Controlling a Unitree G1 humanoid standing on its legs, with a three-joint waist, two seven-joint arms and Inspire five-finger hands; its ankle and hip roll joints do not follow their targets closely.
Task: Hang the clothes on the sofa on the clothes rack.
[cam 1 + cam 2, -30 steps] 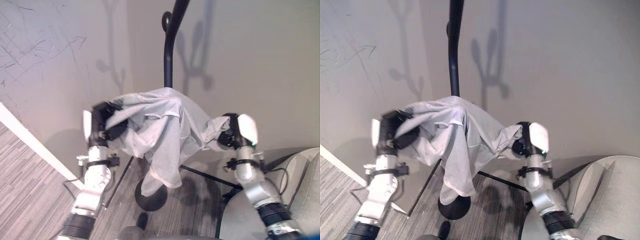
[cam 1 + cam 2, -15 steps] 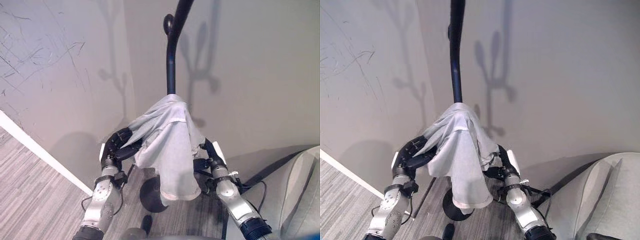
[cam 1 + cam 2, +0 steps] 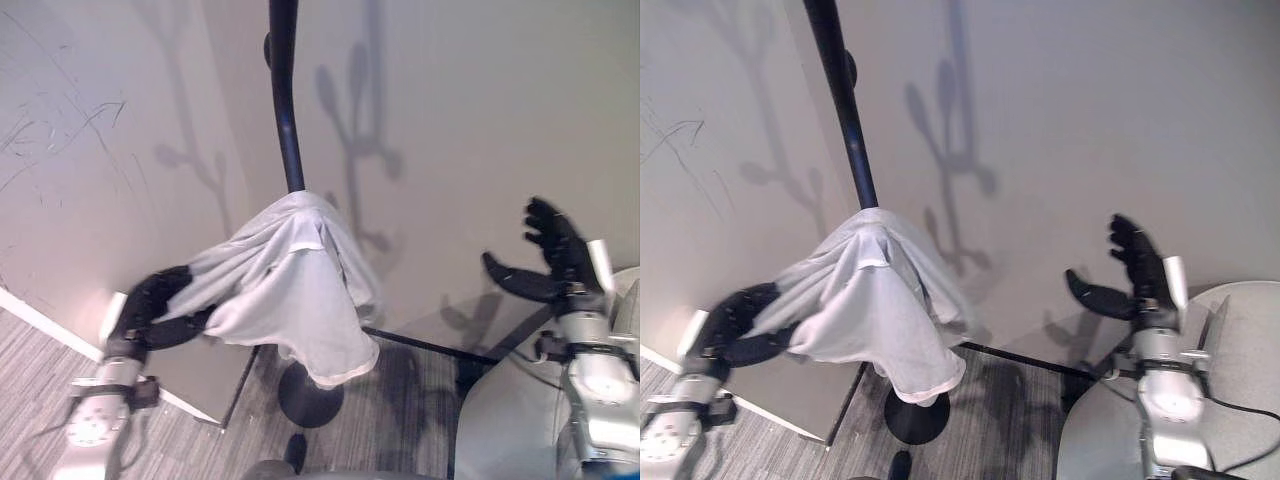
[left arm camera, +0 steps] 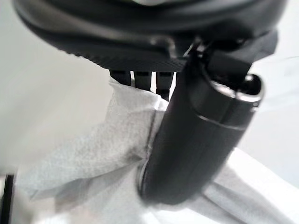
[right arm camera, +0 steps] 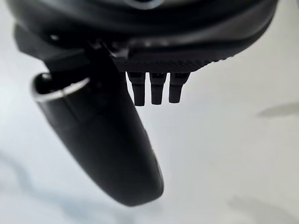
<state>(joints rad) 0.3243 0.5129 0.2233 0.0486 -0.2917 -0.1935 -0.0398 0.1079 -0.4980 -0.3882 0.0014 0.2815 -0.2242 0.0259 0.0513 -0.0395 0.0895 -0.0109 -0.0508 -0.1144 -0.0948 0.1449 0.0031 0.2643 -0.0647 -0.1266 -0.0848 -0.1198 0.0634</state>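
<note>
A light grey garment (image 3: 290,290) hangs draped over a branch of the black clothes rack (image 3: 285,100), its hem falling toward the round base (image 3: 310,395). My left hand (image 3: 150,305) is at the garment's left edge and is open. In the left wrist view the thumb (image 4: 196,140) is by the cloth (image 4: 98,154), spread apart from the fingers. My right hand (image 3: 560,255) is held up well to the right of the garment, fingers spread, holding nothing. The right wrist view has the thumb (image 5: 103,140) against the bare wall.
The rack stands in a corner of pale walls. A grey sofa (image 3: 1240,350) fills the lower right, under my right arm. A black bar (image 3: 430,346) runs low from the rack toward the sofa. A white baseboard (image 3: 30,310) meets the striped grey floor at left.
My right hand has let go of the garment and swung out to the right, open. The left hand has moved left, now open at the cloth. The camera has also shifted.
</note>
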